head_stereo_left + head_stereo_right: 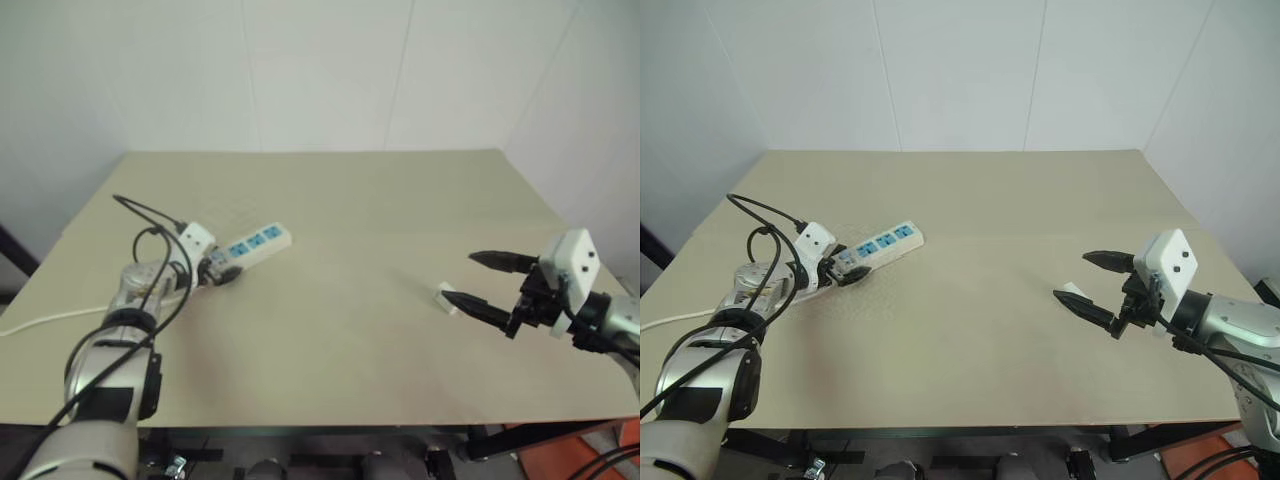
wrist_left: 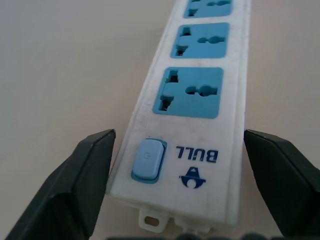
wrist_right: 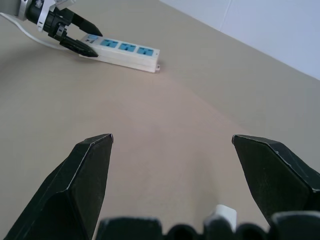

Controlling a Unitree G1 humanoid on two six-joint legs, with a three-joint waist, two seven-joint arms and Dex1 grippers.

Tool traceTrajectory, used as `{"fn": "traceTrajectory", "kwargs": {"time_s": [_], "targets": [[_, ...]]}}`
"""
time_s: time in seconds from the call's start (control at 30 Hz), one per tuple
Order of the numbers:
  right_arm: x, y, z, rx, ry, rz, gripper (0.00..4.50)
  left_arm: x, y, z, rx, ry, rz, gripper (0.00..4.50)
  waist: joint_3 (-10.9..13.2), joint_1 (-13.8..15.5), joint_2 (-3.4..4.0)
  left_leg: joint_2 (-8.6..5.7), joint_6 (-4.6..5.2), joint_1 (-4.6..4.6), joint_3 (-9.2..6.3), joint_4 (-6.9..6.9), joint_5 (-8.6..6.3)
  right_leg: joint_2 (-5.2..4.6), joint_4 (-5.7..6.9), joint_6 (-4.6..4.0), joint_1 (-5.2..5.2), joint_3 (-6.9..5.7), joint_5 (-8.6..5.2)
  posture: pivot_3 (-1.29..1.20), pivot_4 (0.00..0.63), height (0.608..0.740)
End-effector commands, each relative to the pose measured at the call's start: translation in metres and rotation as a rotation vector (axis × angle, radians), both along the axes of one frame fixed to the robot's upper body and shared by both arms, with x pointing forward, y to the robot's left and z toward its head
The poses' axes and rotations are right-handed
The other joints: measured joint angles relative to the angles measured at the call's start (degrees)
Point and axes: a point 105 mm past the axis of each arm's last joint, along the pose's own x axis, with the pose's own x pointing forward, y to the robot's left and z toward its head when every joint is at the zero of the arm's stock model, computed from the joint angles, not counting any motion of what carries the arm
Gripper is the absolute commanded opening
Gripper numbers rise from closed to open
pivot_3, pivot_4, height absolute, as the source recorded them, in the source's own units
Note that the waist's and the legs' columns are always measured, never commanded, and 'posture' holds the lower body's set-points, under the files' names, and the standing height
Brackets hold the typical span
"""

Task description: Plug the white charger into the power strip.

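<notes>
My left pincer (image 2: 175, 165) straddling the power strip's (image 2: 200, 95) switch end, fingers barely touching it, my right pincer (image 1: 1095, 285) open over the white charger (image 1: 446, 298), table (image 1: 350, 350)

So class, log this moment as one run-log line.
left gripper: straddling power strip switch end | right gripper: open beside white charger | charger unplugged

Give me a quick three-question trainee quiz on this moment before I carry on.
1. True or false: the left gripper straddles the switch end of the power strip.
2. How many blue sockets does the strip have?
3. The white charger lies: A) plugged in, B) on the table by the right gripper, C) held.

Key: 1 true; 2 three; 3 B.
</notes>
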Motion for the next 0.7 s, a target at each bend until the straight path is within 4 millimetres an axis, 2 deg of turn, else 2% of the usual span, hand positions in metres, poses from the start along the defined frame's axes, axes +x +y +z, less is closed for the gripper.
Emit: {"fn": "traceTrajectory", "kwargs": {"time_s": [0.03, 0.33, 0.4, 0.7], "targets": [[-0.004, 0.001, 0.012, -0.010, -0.043, 0.002, 4.50, -0.002, -0.004, -0.009, -0.009, 0.039, -0.016, 3.32, 0.0, 0.1, 0.00, 0.00, 0.00, 0.01, 0.00, 0.00, 0.00, 0.00, 0.00, 0.00, 0.01, 0.00, 0.00, 0.00, 0.150, 0.740], [-0.003, 0.003, 0.011, -0.004, -0.040, 0.002, 4.50, -0.004, -0.019, -0.007, -0.041, 0.051, -0.094, 3.28, 0.0, 0.6, -0.01, -0.01, 0.00, 0.00, 0.00, 0.00, 0.00, -0.01, -0.02, 0.01, 0.03, 0.00, 0.00, 0.00, 0.150, 0.740], [-0.003, 0.003, 0.011, -0.003, -0.040, 0.001, 4.50, -0.006, -0.028, -0.008, -0.067, 0.058, -0.143, 3.28, 0.0, 0.8, -0.01, -0.01, 0.00, 0.00, 0.00, 0.00, 0.00, -0.01, -0.02, 0.01, 0.03, -0.01, 0.00, 0.00, 0.150, 0.740], [-0.004, 0.002, 0.013, -0.003, -0.041, -0.003, 4.50, -0.032, -0.097, -0.015, -0.236, 0.117, -0.523, 3.28, 0.0, 1.5, -0.01, -0.03, 0.00, -0.05, 0.00, 0.01, 0.00, -0.02, -0.05, 0.00, 0.03, -0.03, 0.01, 0.00, 0.150, 0.740]]}}
